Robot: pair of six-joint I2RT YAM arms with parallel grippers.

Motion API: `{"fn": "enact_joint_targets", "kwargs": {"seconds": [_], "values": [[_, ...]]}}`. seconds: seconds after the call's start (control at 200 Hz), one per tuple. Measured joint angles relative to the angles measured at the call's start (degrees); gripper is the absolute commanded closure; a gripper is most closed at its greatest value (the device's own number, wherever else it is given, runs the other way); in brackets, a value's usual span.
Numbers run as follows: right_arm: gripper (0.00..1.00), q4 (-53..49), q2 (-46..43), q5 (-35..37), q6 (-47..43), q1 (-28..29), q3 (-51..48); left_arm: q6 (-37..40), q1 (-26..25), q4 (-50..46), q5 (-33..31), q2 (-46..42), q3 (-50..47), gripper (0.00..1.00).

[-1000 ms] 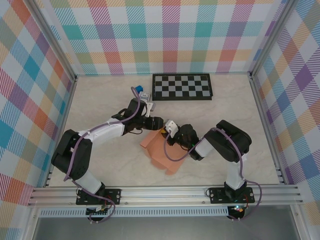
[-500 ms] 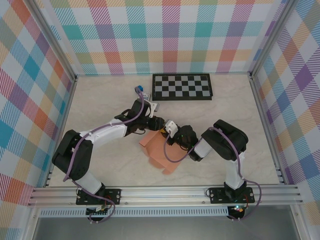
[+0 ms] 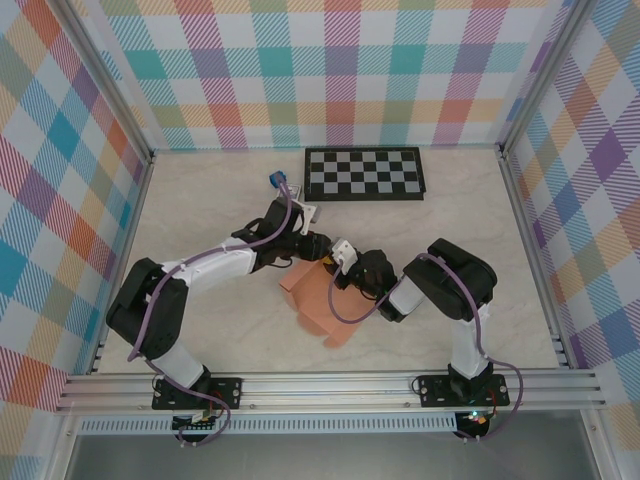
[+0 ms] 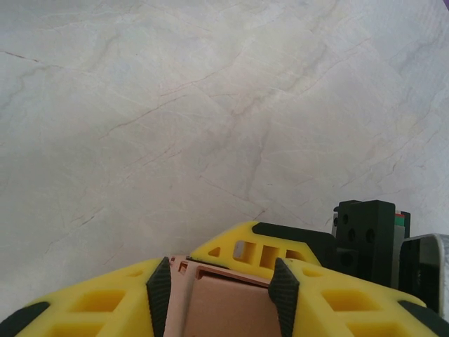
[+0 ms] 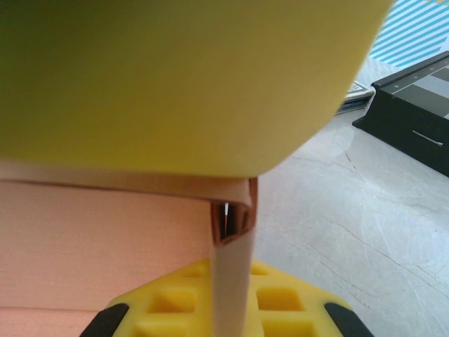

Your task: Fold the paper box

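- Two grippers meet at the far edge of the paper box (image 3: 318,308), which lies part-folded near the middle of the marble-look table (image 3: 200,200), with at least one wall standing.
- Left gripper (image 3: 313,247): in its wrist view, the black pads (image 4: 158,289) bracket a raised salmon section. It lies between the pads, but the jaws are partly open and still moving, so I judge it not clamped.
- Right gripper (image 3: 337,268): its jaws are closed, pinching one thin upright panel seen edge-on.
- Handling, as a judgement: the cardboard is thin, very light, springy at its creases and easily dented. It will likely slide on the smooth table unless one arm pins it.
- Best holds: flap edges close to a crease, with a gentle pinch, never mid-panel.
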Motion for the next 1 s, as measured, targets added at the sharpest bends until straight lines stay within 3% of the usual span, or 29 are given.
{"fn": "enact_joint_targets", "kwargs": {"seconds": [0.16,0.405,0.805,1.0], "values": [[0.97,0.2,0.0,-0.9,0.0,-0.3,-0.1,0.5,1.5,-1.4,1.7,-1.9,-1.1,0.41],[0.96,0.1,0.0,-3.0,0.0,-0.5,-0.1,-0.2,1.9,-0.3,4.1,-3.1,-3.7,0.39],[0.92,0.1,0.1,-3.7,0.0,-0.8,0.0,0.1,1.7,1.2,5.5,-1.6,-3.7,0.48],[0.85,0.1,0.3,-3.7,0.0,-1.1,0.0,0.0,1.1,1.8,5.0,-0.5,-3.2,0.50]]}}
